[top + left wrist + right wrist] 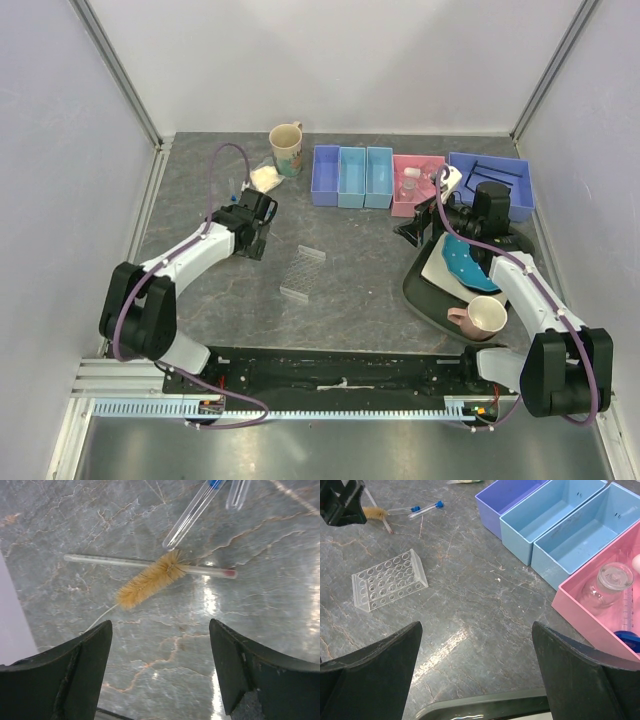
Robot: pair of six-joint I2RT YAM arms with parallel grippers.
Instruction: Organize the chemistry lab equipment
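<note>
Clear tube rack (303, 272): tabletop centre.
Brush (150, 579): lying across thin rod (100, 559), midway along tabletop's left side; blue-capped tubes (192, 512) just beside.
Left pincer (160, 627): released, above brush.
Right pincer (476, 630): released, empty.

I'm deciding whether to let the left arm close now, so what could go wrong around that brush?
1. The brush crosses a thin clear rod, so the open left gripper above them might pinch both or flick the rod away.
2. The blue-capped tubes lie loose just beyond the brush; a nudge could send them rolling.
</note>
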